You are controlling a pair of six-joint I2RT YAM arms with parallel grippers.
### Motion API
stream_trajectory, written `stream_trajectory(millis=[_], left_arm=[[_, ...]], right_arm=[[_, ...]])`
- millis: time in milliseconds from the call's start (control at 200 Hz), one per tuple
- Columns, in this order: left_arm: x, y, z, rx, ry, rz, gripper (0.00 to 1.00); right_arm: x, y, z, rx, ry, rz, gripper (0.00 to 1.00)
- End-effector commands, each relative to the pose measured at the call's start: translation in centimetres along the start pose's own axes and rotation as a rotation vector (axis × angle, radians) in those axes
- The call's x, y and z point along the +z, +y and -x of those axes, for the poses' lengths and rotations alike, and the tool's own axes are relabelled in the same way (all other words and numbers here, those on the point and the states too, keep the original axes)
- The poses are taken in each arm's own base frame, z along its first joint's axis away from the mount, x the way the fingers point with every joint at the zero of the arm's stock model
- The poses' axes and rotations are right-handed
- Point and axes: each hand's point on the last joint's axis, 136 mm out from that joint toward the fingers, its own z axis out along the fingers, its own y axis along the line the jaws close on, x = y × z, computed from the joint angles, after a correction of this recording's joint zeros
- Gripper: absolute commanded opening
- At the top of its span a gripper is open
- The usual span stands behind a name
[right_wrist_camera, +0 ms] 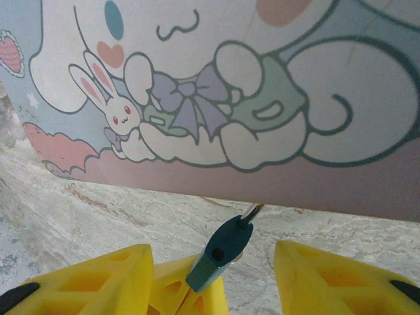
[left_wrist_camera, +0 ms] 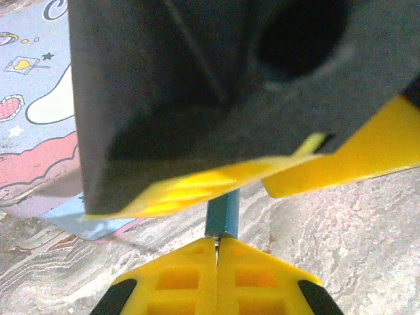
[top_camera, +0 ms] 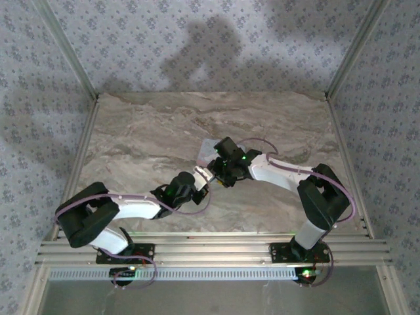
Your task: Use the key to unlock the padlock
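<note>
The left gripper [left_wrist_camera: 216,248] has its yellow jaws pressed together on the lower end of the key [left_wrist_camera: 221,220], a tiny dark blue block standing up from its fingertips; the right gripper [right_wrist_camera: 211,261] has its jaws well apart, one on each side of that block, clamping nothing; a small metal stub [right_wrist_camera: 251,213] juts from the key's upper end towards the cartoon-printed box [right_wrist_camera: 275,98] lying on the marble-patterned table [right_wrist_camera: 131,216]; it is the key's blade; the step in hand looks like passing the key from the left gripper to the right; the next move is for the right gripper to close on the key's head, then the left to let go; counted: one key, one box, two grippers
</note>
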Motion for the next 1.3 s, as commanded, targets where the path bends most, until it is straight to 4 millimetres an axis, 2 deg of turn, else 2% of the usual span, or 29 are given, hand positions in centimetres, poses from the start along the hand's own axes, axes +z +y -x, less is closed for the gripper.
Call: stream_trajectory(millis=[0, 115, 335, 650, 914, 1294], left_arm=[[-0.6, -0.7, 5.6, 0.020, -0.142, -0.030, 0.00], [-0.8, -1.1, 6.0, 0.040, -0.130, -0.054, 0.00], [-1.4, -1.3, 6.8, 0.069, -0.126, -0.093, 0.00], [-1.0, -1.3, 7.6, 0.049, -0.153, -0.105, 0.00], [-0.7, -1.0, 8.5, 0.032, -0.226, -0.054, 0.00], [-0.7, -0.8, 9.1, 0.016, -0.276, 0.017, 0.00]], right_arm=[[-0.4, -0.6, -1.8, -0.057, 0.066, -0.038, 0.52], [-0.5, -0.6, -1.8, -0.070, 0.084, -0.034, 0.49], [-0.9, -0.7, -1.7, -0.096, 0.093, -0.042, 0.34], [-0.2, -0.2, -1.6, -0.070, 0.105, -0.019, 0.47], [0.6, -0.3, -1.5, 0.028, 0.113, 0.008, 0.48], [-0.3, -1.2, 0.3, 0.161, 0.022, 0.008, 0.45]])
